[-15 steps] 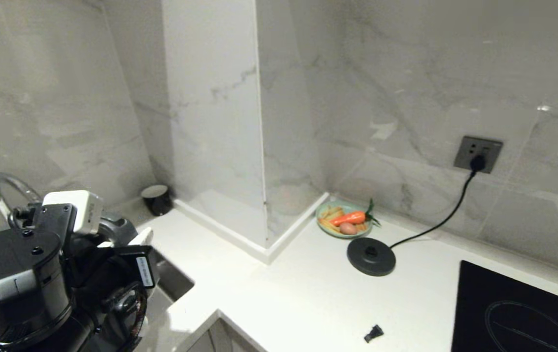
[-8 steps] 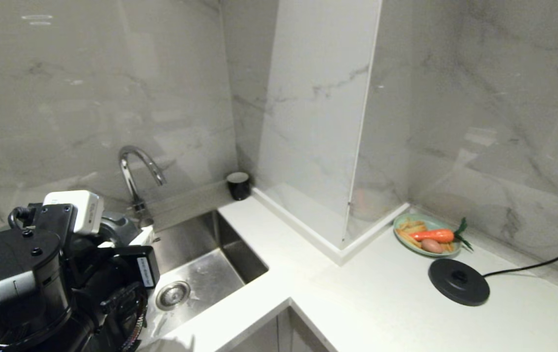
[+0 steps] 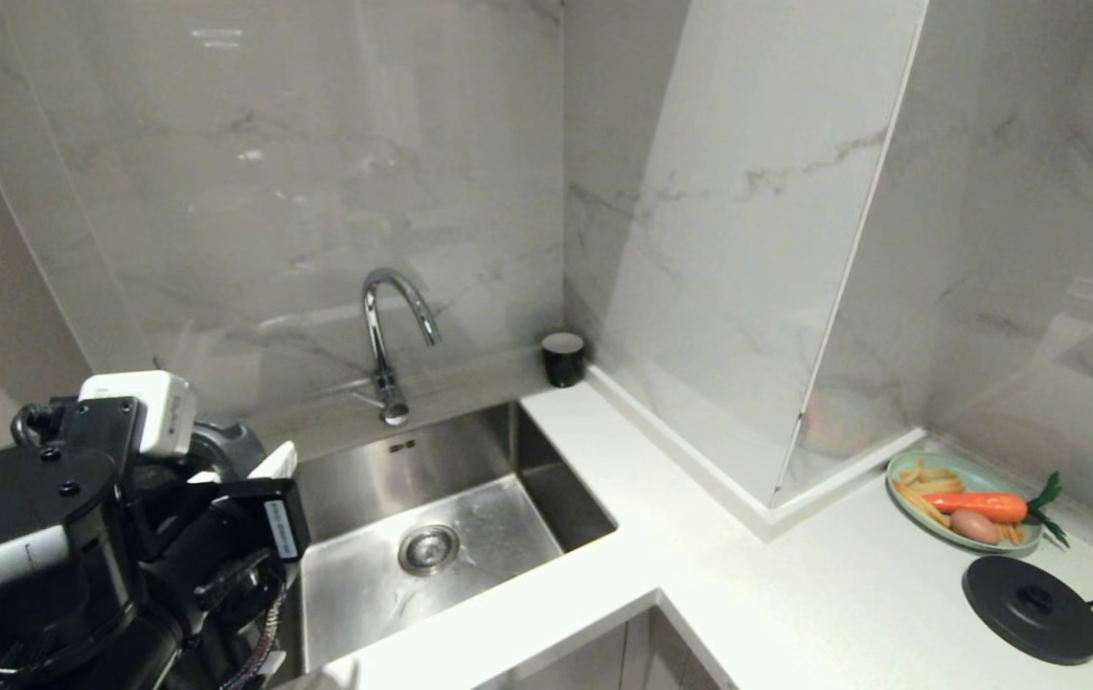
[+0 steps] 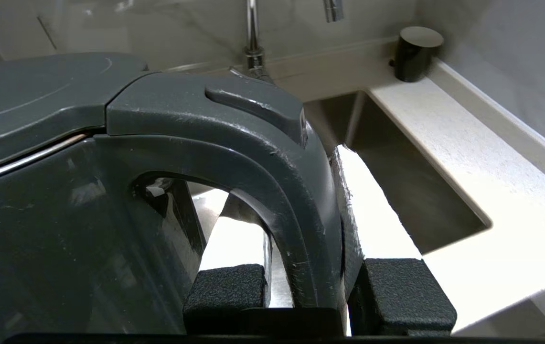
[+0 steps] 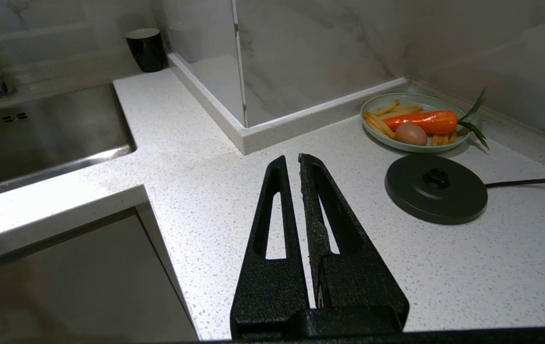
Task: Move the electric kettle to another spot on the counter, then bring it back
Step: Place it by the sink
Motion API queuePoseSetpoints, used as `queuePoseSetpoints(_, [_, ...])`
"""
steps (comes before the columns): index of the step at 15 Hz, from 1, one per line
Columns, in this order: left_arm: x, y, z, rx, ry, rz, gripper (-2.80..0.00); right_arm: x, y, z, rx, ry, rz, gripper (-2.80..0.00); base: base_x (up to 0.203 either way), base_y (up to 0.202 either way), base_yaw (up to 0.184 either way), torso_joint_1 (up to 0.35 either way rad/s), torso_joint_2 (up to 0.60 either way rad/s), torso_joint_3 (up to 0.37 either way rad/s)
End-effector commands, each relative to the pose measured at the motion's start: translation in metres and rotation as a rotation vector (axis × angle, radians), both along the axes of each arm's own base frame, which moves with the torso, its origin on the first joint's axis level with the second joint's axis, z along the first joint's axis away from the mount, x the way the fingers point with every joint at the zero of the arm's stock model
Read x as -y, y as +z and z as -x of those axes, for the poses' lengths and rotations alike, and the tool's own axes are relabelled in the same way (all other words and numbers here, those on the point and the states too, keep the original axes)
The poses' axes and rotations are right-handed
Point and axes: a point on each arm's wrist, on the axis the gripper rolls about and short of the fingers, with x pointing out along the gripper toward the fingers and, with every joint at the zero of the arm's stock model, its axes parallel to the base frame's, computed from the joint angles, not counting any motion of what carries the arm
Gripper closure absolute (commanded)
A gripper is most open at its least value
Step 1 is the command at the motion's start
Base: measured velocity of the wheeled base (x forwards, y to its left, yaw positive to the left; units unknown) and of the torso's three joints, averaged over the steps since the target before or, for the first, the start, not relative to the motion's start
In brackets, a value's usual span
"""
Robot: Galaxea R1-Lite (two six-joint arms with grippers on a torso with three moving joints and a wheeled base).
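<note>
Grey marbled wall panels close in a kitchen corner where a white speckled worktop (image 3: 795,613) wraps round a steel sink (image 3: 469,517) with a curved tap (image 3: 383,335) behind it. From the head, a small black mug (image 3: 563,358) stands at the back of the worktop beside the sink, a green plate (image 3: 910,503) with a carrot, an egg and fries lies near the wall on the right, and just in front of it sits the round black kettle base (image 3: 1030,609) with its cord running off to the right. The left arm fills the lower left of this view, in front of the sink; the kettle barely shows behind it. From the left wrist, the kettle (image 4: 52,210) is seen close up, dark and glossy with a flat lid, and the left pincer (image 4: 317,291) is clamped on its loop handle, one padded finger inside the loop and one outside. The kettle hangs off the base, level with the sink's near side; the worktop, the mug and the tap lie beyond it. From the right wrist, the right pincer (image 5: 299,160) hovers above the worktop with its two black fingers pressed together and nothing between them; the kettle base and the plate lie ahead of it to one side, the sink to the other.
</note>
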Motion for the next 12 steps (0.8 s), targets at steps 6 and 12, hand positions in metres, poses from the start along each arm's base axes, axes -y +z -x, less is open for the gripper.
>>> queuePoseSetpoints(6, [-0.053, -0.005, -0.037, -0.043, 0.113, 0.032, 0.0, 0.0, 0.0, 0.0, 0.0, 0.001, 0.0, 0.0, 0.0, 0.0, 0.0, 0.0, 0.0, 0.0])
queuePoseSetpoints(12, [-0.068, -0.021, -0.092, -0.055, 0.112, 0.049, 0.0, 0.0, 0.0, 0.0, 0.0, 0.0, 0.0, 0.0, 0.0, 0.0, 0.0, 0.0, 0.0, 0.0])
